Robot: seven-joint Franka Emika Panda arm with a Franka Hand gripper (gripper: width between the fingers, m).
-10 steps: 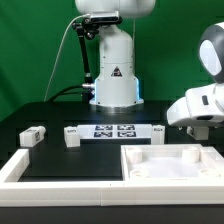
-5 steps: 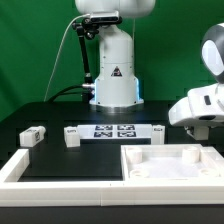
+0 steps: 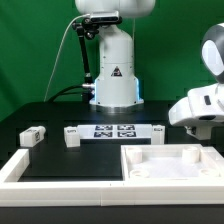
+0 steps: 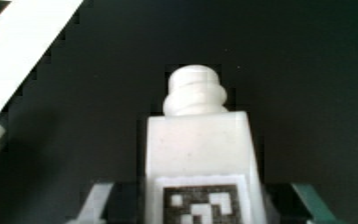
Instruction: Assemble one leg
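Note:
In the wrist view the leg (image 4: pixel 199 150), a chunky white block with a rounded knob at its far end and a black-and-white tag on its near face, lies between my fingers over the black table. My gripper (image 4: pixel 201 203) straddles it, one finger (image 4: pixel 99 203) on each side, and is closed on the leg, holding it. In the exterior view the white hand (image 3: pixel 199 106) hangs low at the exterior view's right and hides the fingers, and this leg shows just beneath it.
Three more legs (image 3: pixel 30 136) (image 3: pixel 72 134) (image 3: pixel 158 130) stand on the black table beside the marker board (image 3: pixel 113 130). The large flat white rimmed piece (image 3: pixel 170 163) lies in front. A white wall (image 3: pixel 30 160) runs along the front left. The robot base (image 3: pixel 115 70) stands behind.

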